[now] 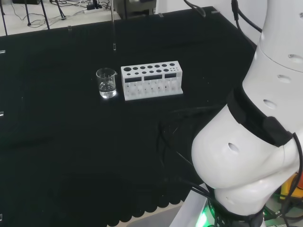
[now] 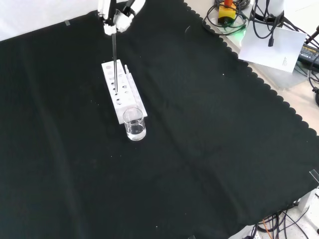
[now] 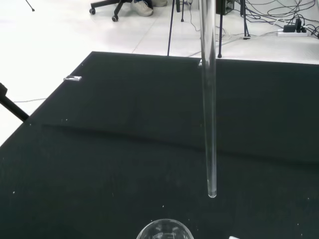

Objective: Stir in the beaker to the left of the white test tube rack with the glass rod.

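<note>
A clear glass beaker (image 1: 106, 83) with a little clear liquid stands on the black cloth just left of the white test tube rack (image 1: 151, 79) in the head view. In the front view the beaker (image 2: 134, 124) sits at the near end of the rack (image 2: 119, 88). My hand (image 2: 117, 15) is at that view's top, fingers pinched on the upper end of the glass rod (image 2: 114, 57), which hangs upright in the air. In the wrist view the rod (image 3: 209, 99) ends above the cloth, short of the beaker's rim (image 3: 164, 230). The rod (image 1: 113, 26) is outside the beaker.
The arm's white links (image 1: 255, 142) stand at the head view's right, with black cables beside them. Beyond the cloth's scalloped edge (image 2: 259, 79) lie a sheet of paper (image 2: 271, 50) and cables. Bare black cloth surrounds the beaker and rack.
</note>
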Controlling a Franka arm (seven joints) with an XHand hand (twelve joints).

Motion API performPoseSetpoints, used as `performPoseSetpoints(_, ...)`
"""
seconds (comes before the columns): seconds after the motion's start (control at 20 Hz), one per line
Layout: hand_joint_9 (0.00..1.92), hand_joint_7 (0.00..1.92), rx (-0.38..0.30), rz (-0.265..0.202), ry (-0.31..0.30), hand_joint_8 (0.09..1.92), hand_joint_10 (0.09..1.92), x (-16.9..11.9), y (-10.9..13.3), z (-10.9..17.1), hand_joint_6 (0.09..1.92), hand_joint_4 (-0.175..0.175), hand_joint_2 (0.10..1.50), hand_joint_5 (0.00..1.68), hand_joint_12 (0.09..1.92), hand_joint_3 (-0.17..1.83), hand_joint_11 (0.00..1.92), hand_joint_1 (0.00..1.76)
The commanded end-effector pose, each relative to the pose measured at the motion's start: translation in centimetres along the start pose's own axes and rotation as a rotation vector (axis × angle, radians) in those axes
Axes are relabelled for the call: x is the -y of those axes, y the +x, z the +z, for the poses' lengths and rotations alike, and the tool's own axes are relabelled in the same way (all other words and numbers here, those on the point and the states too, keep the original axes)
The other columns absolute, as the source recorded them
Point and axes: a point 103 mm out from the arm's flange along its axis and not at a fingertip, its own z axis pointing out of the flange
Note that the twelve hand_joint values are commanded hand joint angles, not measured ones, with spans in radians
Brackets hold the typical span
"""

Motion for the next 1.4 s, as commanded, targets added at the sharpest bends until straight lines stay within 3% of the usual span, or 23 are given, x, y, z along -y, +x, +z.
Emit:
performPoseSetpoints(0.05, 1.51, 1.13, 0.018, -0.065, 0.013, 1.09, 0.95, -0.3, 2.4, 0.8, 0.25, -0.175, 1.12, 1.26, 0.50, -0.17, 1.62, 1.31)
performPoseSetpoints(0.95, 1.51, 1.14, -0.004, -0.124, 0.046, 1.08, 0.95, -2.2, 4.4, 3.8, 0.23, -0.175, 1.12, 1.27, 0.49, -0.17, 1.62, 1.31)
performPoseSetpoints(1.4, 1.52, 1.14, 0.004, -0.121, 0.066, 1.08, 0.94, -2.1, 4.1, 4.8, 0.22, -0.175, 1.12, 1.27, 0.49, -0.17, 1.62, 1.31)
